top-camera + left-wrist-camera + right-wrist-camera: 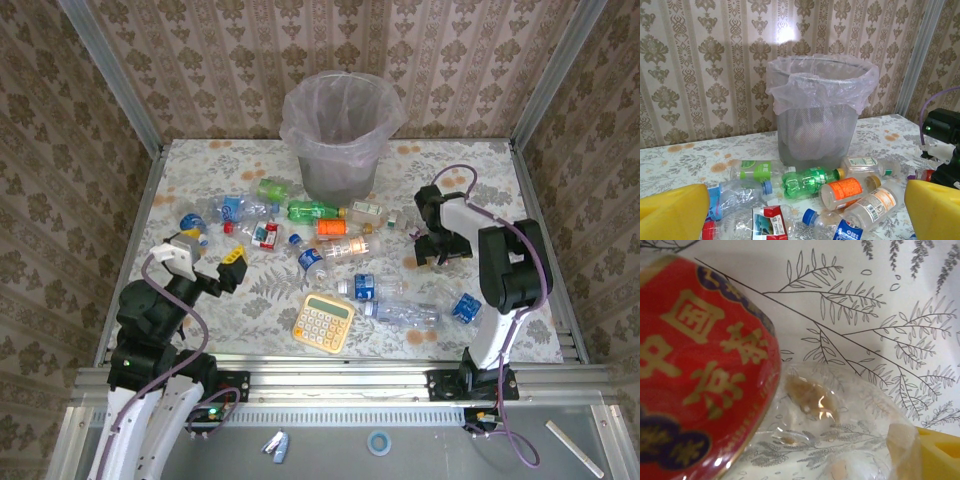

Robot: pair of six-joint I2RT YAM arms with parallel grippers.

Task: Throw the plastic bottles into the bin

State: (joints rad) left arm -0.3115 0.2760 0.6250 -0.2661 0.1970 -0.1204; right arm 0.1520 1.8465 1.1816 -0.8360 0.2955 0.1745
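1. The left gripper [230, 268] is released, its yellow fingers [675, 212] spread wide and holding nothing.
2. The right gripper [432, 252] points down at the table [500, 180], with a red-labelled bottle [700, 370] very close under it (clenched, grasping or released, I cannot tell).
3. More bottles [318, 210] lie scattered on the table in front of the bin [340, 170], which stands upright at the far edge.
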